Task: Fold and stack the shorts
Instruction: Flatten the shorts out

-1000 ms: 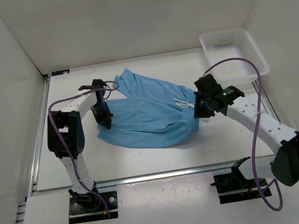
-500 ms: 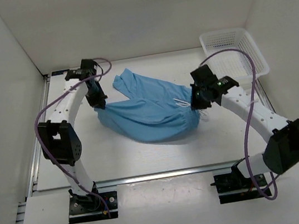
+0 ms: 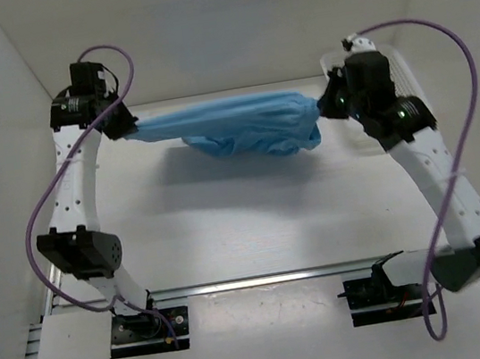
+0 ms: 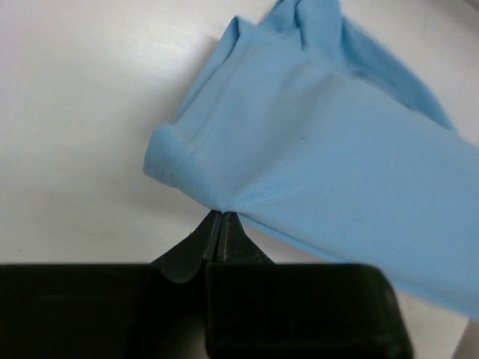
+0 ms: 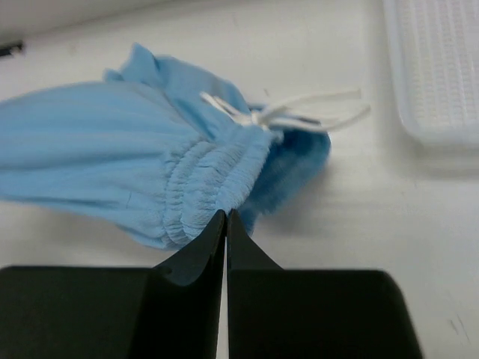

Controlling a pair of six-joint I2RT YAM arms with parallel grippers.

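Aloft: left arm (image 3: 79, 190), right arm (image 3: 432, 164) outstretched; shorts (image 3: 241, 125) taut between fingers (image 4: 183, 258).

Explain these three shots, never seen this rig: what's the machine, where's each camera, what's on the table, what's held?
Two small robot arms are bolted at the near edge of a white table, each ending in a two-finger gripper. The wide picture comes from a fixed camera above and behind them; the other two come from a camera on each wrist. The left gripper pinches a hemmed edge of the light blue shorts; the right gripper pinches the gathered waistband, near the white drawstring. Both are shut on the fabric, which hangs stretched between them, seemingly off the table. A white mesh basket sits at the far right.
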